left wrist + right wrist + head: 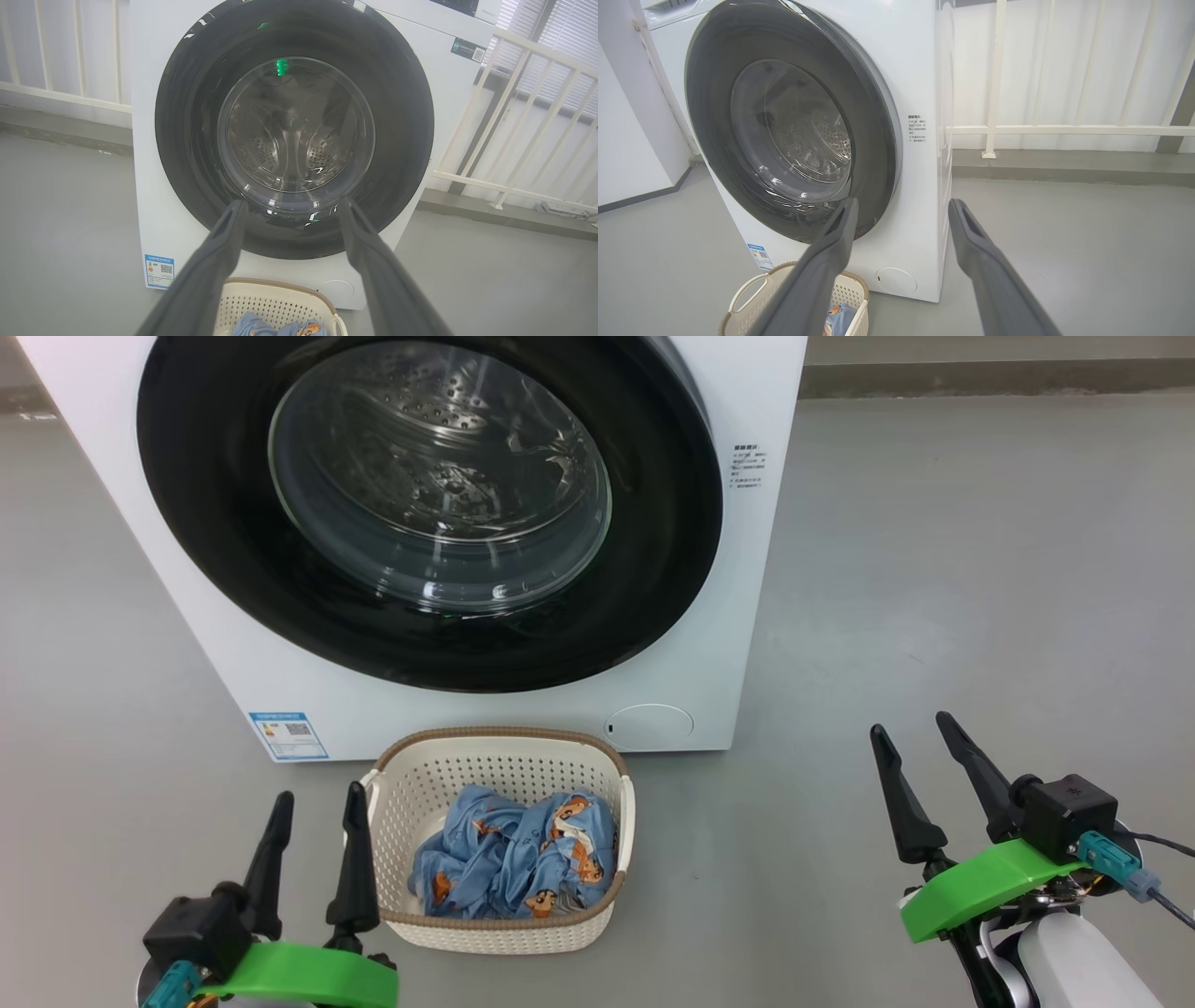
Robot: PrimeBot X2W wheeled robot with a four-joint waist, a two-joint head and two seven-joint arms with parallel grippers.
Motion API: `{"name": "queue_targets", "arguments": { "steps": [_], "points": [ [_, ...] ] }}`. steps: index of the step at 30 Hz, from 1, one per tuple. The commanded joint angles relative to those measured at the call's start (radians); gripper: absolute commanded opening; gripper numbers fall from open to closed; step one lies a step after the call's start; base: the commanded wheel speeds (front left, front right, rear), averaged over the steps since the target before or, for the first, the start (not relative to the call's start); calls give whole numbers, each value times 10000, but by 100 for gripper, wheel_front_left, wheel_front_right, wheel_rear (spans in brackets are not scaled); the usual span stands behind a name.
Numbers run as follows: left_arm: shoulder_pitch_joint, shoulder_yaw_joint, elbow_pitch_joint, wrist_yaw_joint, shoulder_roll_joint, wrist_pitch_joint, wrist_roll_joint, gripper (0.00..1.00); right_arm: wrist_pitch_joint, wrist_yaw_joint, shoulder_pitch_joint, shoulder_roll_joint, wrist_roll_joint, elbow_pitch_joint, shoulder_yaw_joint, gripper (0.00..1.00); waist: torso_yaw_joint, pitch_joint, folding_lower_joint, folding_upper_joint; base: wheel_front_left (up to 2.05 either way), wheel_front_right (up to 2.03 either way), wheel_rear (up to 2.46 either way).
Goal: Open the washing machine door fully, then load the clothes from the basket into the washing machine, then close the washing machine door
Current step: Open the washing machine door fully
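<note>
Both apart and empty, my left pincer and right pincer flank the basket of clothes, set before the shut washing machine door for easy loading.

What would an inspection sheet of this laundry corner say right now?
Surface: grey floor.
Job's things: door looks shut on the washer; clothes lie in the basket, on the floor in front of it.
Clutter: nothing seen.
End effectors: left end effector and right end effector both open, holding nothing.
Cables: dark cable at the right wrist.
Surroundings: white railing behind the washer.
</note>
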Motion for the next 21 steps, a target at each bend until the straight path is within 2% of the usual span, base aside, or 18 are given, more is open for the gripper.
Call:
{"name": "queue_targets", "arguments": {
  "steps": [1, 21],
  "points": [
    [-306, 335, -222, 3, 93, -65, 15, 100, -122, 16, -335, -34, 119, -189, 200, 100, 7, 0, 0, 0, 0, 0, 0],
    [-313, 325, -172, 136, 90, -65, 36, 100, -122, 16, -354, -44, 184, -217, 128, 100, 106, 108, 0, 0, 0, 0, 0]
  ]
}}
